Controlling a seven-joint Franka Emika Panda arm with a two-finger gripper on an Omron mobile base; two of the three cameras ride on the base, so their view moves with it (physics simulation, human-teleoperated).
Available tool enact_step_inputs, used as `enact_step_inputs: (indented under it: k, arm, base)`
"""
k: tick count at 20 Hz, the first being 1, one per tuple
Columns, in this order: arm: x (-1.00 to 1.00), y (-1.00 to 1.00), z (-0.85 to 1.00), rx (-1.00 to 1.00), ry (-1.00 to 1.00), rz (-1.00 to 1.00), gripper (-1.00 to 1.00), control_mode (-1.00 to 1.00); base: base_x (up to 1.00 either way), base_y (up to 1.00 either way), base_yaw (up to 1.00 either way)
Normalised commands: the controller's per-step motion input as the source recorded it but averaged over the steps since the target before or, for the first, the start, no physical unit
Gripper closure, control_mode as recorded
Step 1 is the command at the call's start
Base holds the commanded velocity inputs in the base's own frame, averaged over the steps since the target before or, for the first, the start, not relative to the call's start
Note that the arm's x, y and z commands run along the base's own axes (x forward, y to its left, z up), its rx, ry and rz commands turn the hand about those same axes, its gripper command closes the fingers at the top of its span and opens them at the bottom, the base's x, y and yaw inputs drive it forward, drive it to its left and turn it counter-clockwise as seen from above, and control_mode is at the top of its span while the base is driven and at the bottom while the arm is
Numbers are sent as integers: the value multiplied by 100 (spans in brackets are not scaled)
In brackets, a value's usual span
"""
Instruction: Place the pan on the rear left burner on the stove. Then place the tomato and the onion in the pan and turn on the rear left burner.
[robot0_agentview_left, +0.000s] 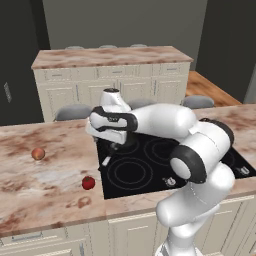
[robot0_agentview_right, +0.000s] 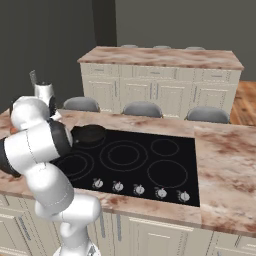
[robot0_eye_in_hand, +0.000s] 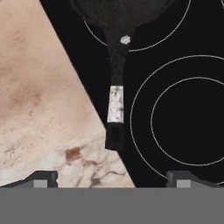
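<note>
I saw the pan (robot0_agentview_right: 89, 134) sitting flat on the rear left burner (robot0_eye_in_hand: 135, 43) of the stove (robot0_agentview_right: 150, 160), its long handle (robot0_eye_in_hand: 116, 94) running out toward the stove's left edge and ending over the seam with the bench (robot0_agentview_left: 45, 170). Nothing lay inside the pan as far as I could tell; its bowl was partly cut off in the hand view. My tool (robot0_eye_in_hand: 111, 179) hung above the handle's end with its fingertips (robot0_eye_in_hand: 43, 178) spread wide to either side, touching nothing.

The stove was a black glass plate set into a marbled brown-and-cream bench, with a larger double-ring burner (robot0_eye_in_hand: 188, 122) just beside the handle and a row of silver knobs (robot0_agentview_right: 140, 189) along the front edge. On the bench to the left of the stove, the tomato (robot0_agentview_left: 88, 182) lay near the stove's front corner, and the onion (robot0_agentview_left: 38, 153) lay farther left, well apart from it.

My arm (robot0_agentview_left: 165, 122) reached across the stove and hid part of the pan in the left base view. Behind stood grey stools (robot0_agentview_right: 143, 109), a second counter (robot0_agentview_left: 110, 57) with cream cabinets, and dark walls.
</note>
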Motion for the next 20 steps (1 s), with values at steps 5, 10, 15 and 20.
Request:
enact_step_inputs:
  k: [5,10,15,20]
  arm:
    - [0,30,3,0,-3,27,-100,-100]
    - [0,43,0,0,-2,36,-100,-100]
    - [0,58,7,0,-8,35,-100,-100]
    - [0,66,0,0,-17,20,-100,-100]
  base:
    - [0,0,0]
    - [0,0,0]
    - [0,0,0]
    - [0,0,0]
